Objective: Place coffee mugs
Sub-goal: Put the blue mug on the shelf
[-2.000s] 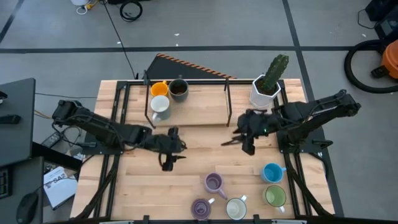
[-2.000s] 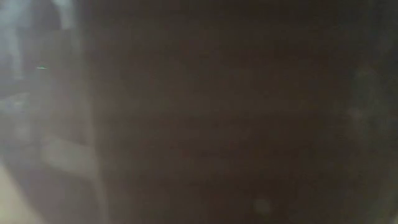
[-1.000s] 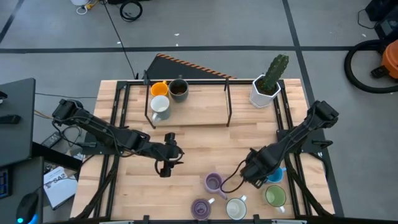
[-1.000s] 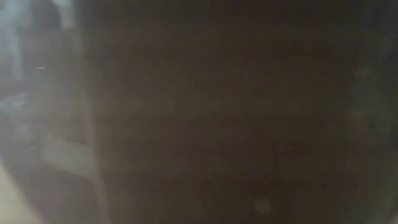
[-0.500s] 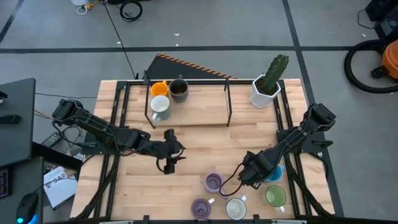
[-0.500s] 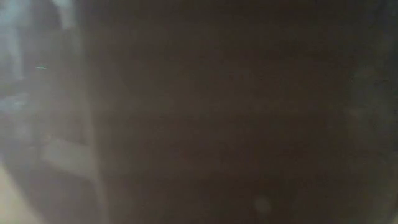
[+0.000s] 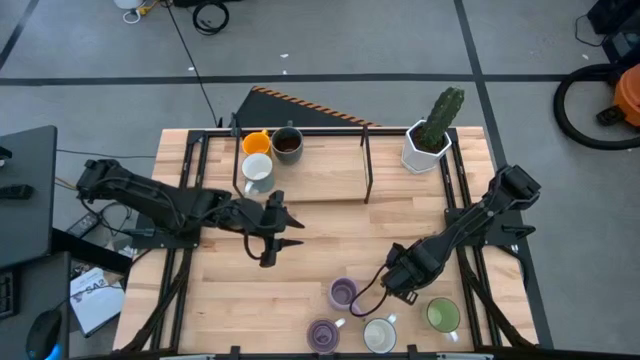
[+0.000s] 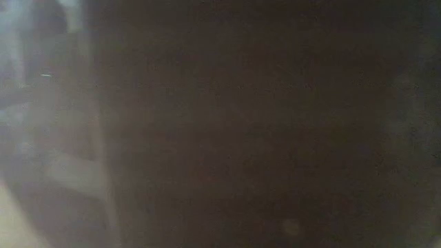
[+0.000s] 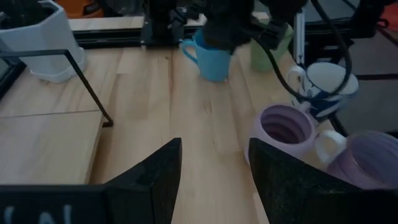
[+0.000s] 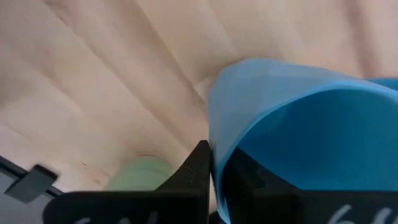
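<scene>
Already three mugs on shelf at far bench edge: orange, brown, white. Right gripper fingers pinching blue mug rim near front-right. Four more wait. Left gripper fingers apart, empty.

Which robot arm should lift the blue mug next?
The right one. The right gripper already has its fingers pinched on the blue mug's rim. The left gripper is open over bare wood, with the blue mug farther off across the table.
</scene>
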Action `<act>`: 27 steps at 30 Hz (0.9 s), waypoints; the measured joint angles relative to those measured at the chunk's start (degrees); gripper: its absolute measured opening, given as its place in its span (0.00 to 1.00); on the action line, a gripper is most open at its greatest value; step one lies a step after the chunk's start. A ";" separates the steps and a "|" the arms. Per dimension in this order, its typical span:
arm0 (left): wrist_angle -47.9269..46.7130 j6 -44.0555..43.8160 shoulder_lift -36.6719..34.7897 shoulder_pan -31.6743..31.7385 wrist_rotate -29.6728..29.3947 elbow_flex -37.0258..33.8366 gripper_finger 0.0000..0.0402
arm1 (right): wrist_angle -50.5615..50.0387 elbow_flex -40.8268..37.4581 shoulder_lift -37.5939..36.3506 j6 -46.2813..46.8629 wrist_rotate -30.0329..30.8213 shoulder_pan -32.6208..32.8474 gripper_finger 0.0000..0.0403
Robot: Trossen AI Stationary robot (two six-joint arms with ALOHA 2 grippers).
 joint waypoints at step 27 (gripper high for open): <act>-3.14 -1.51 -1.61 8.48 7.08 0.00 0.48 | -6.82 33.78 11.05 -37.71 13.41 -4.53 0.08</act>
